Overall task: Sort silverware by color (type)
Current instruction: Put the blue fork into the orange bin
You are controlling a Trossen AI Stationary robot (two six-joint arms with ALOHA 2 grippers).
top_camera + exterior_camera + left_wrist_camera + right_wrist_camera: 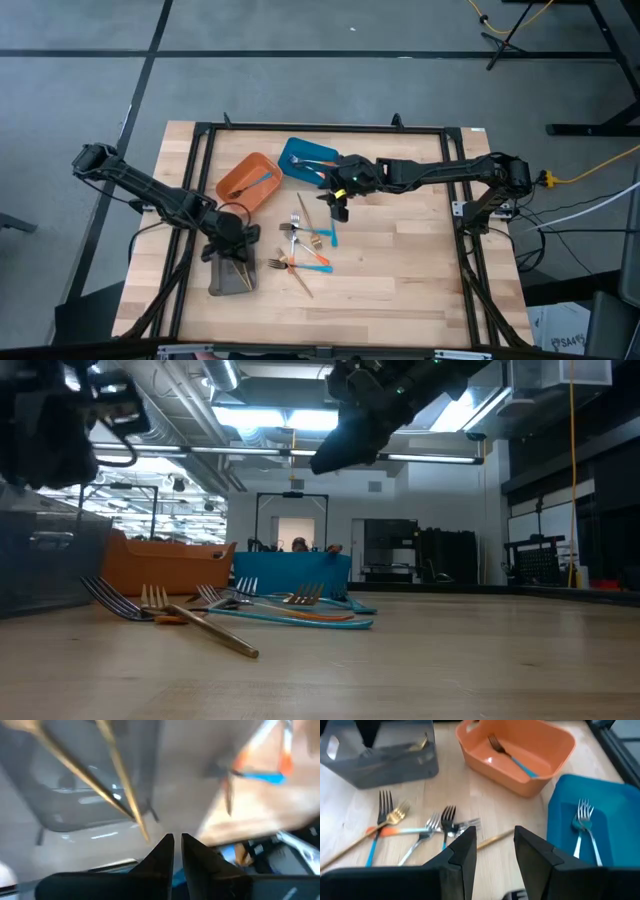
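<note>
While the left jaws point(238, 262) hang over the grey tray point(216, 283) near the surface's front edge, they stand almost pressed together, pinching nothing, with two gold pieces point(107, 782) lying in the tray just beneath them. Beside that tray, toward the middle of the surface, loose forks point(305, 250) with orange, blue and gold handles lie in a crossed heap. Farther back, the right jaws point(338, 207) hover spread and empty above the heap. Toward the far edge sit the orange tray point(232, 185), with a blue-handled fork point(512, 756), and the blue tray point(292, 152), with two forks point(584, 827).
</note>
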